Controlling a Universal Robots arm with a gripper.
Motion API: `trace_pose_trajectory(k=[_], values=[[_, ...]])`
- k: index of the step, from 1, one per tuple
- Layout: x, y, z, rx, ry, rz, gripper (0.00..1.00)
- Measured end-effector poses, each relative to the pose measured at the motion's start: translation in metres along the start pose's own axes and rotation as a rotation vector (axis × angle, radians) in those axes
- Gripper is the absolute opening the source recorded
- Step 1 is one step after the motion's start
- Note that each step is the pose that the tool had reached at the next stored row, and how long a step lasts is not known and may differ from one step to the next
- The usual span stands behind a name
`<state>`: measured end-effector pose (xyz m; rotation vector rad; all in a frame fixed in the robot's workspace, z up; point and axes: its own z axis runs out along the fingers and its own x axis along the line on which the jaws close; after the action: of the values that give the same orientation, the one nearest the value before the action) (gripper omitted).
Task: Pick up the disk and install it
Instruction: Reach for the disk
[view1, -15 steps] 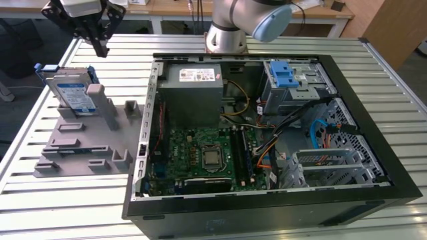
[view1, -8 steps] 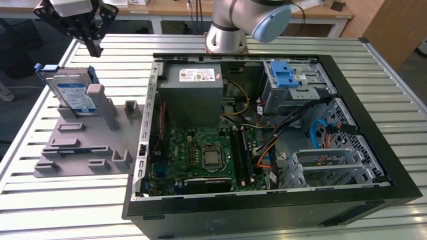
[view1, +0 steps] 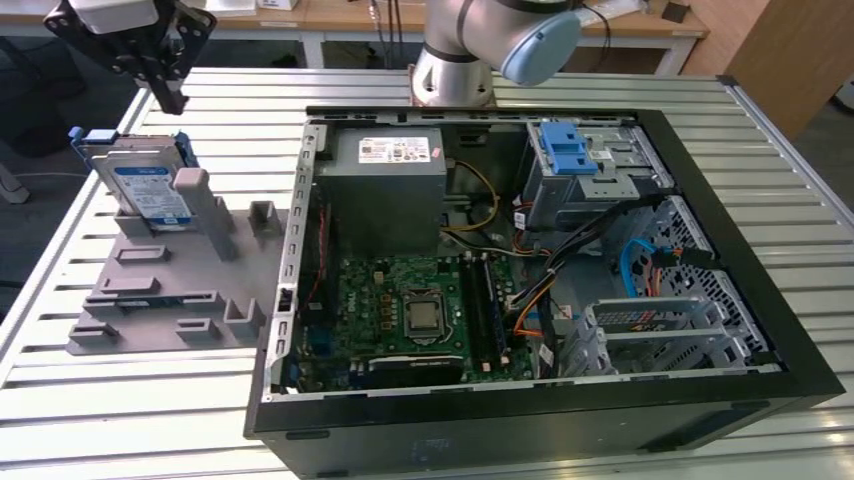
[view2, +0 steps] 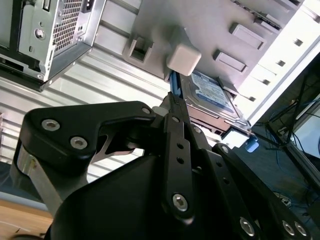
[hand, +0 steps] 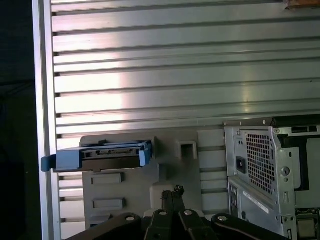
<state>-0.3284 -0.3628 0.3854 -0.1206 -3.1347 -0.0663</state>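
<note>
Jaws together and empty: the gripper (view1: 171, 100) hangs above the grey holder (view1: 160, 305).
Disk (view1: 140, 185) stands on edge in that holder, at the end nearest the gripper, not touched. It seems stiff, rather heavy and sensitive to shocks; the blue side rails (hand: 67, 159) look the safest place to grasp.

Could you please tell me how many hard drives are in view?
1: the disk stands on edge in the grey fixture at the exterior view's left, beside the open computer case. Another could be hidden in the case's drive bays.
</note>
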Motion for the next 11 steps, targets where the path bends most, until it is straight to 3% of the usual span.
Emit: trace_pose_trajectory(k=[11], values=[[0.0190,0.0008,0.0038,0.0000,0.0000,0.000,0.11]])
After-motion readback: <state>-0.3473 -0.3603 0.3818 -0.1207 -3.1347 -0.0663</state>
